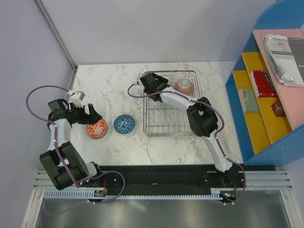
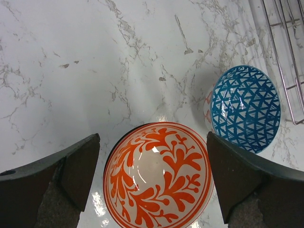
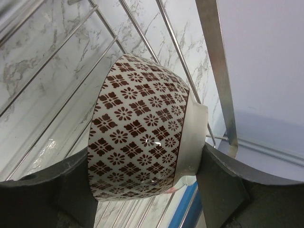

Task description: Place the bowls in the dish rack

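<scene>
An orange-red leaf-patterned bowl (image 1: 97, 128) sits upright on the marble table left of a blue triangle-patterned bowl (image 1: 124, 123). My left gripper (image 1: 94, 120) is open, its jaws either side of the orange bowl (image 2: 156, 175) and not touching it; the blue bowl (image 2: 244, 108) lies beyond the right jaw. My right gripper (image 1: 163, 84) is shut on a dark red flower-patterned bowl (image 3: 142, 137), held on its side by rim and pale base over the back left of the dish rack (image 1: 145, 114), where the gripper mostly hides it in the top view (image 1: 184, 85).
The rack's edge wires (image 2: 285, 47) lie right of the blue bowl. Rack bars (image 3: 213, 57) run close behind the held bowl. A blue shelf unit (image 1: 266, 90) stands right of the rack, and walls bound the table at left and back.
</scene>
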Motion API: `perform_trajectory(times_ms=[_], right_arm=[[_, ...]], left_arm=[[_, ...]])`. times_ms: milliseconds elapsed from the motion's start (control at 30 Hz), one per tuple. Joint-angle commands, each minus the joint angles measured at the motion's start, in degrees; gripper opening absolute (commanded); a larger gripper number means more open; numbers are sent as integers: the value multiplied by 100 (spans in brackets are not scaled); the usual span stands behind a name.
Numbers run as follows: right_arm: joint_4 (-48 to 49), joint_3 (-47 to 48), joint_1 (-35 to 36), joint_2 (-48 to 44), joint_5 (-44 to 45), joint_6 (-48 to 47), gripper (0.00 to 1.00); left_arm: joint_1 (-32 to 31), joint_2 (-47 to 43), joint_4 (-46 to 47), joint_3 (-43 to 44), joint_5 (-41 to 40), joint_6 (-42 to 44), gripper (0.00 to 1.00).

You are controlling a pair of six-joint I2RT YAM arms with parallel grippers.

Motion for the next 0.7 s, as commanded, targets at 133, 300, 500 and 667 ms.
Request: perform_trajectory(times_ms=[133,300,500,667], right_arm=[[697,351,97,224,288,-647,11],[688,70,97,92,86,-507,12],[688,-237,97,-31,-20,-410,44],[644,-413,89,-145,-134,-287,77]], left_arm=[[82,-142,92,-82,291,220,100],[117,-169,92,-65,308,238,100],[144,-151,92,-64,431,194,100],[161,-178,92,-82,449,194,100]])
